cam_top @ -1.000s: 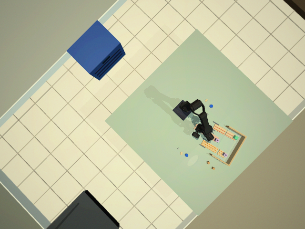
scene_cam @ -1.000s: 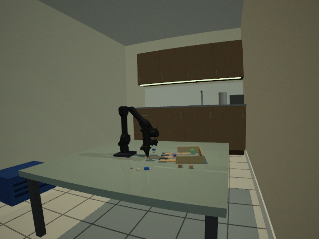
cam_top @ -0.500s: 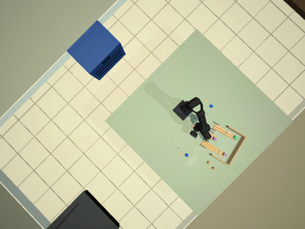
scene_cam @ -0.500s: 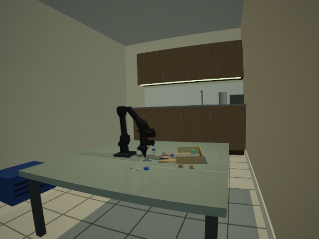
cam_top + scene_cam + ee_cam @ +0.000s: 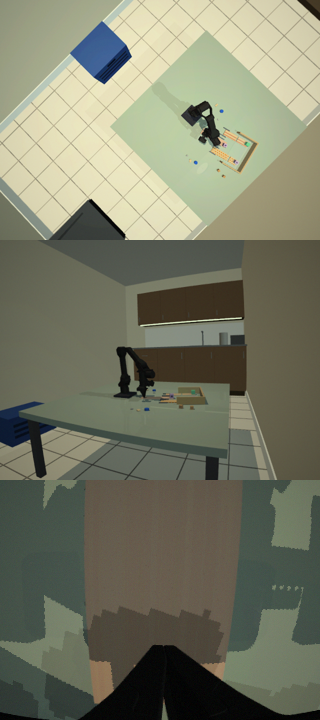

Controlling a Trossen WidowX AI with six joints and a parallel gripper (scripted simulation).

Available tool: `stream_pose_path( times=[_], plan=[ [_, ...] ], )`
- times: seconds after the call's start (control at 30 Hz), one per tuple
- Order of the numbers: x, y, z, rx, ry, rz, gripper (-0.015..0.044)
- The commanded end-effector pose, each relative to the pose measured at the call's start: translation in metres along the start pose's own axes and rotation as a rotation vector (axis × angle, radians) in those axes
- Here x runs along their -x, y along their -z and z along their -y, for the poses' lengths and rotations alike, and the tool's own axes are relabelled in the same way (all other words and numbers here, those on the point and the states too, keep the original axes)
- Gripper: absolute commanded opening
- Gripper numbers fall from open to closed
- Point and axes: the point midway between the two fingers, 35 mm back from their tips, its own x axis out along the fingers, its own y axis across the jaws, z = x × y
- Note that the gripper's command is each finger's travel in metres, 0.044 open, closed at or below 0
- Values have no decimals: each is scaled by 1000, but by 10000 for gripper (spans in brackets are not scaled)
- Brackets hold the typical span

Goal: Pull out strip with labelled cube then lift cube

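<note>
My gripper (image 5: 208, 136) (image 5: 143, 395) (image 5: 162, 655) is shut, and its tips press down on the near end of a plain peach strip (image 5: 222, 142) (image 5: 155, 397) (image 5: 160, 540). This strip runs out of the open side of the wooden frame (image 5: 248, 159) (image 5: 191, 401). A purple labelled cube (image 5: 225, 145) (image 5: 171, 395) sits on it, just beyond the arm. A dotted orange strip (image 5: 221, 153) carries a second labelled cube (image 5: 235, 161). A red-striped strip (image 5: 230, 135) carries a green cube (image 5: 247, 144) (image 5: 193, 391).
The arm's base (image 5: 190, 117) (image 5: 125, 395) stands on the green table (image 5: 160, 124). Small blue discs (image 5: 221, 111) (image 5: 195, 162) and tan blocks (image 5: 218, 170) (image 5: 223, 176) lie scattered around it. A blue box (image 5: 102, 52) stands on the floor.
</note>
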Motion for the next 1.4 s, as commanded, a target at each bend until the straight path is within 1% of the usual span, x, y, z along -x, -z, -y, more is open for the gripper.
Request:
stream_pose_path(
  times=[0.0, 0.63, 0.67, 0.8, 0.97, 1.1, 1.37],
  plan=[
    [-4, 9, -3, -1, -10, -30, 0],
    [-4, 9, -3, -1, -10, -30, 0],
    [2, 0, 0, -1, -1, -2, 0],
    [39, -2, 1, -1, -9, -27, 0],
    [42, -2, 1, -1, -10, -29, 0],
    [40, -22, 1, 166, -12, -26, 105],
    [42, -47, 0, 183, -12, -24, 315]
  ],
)
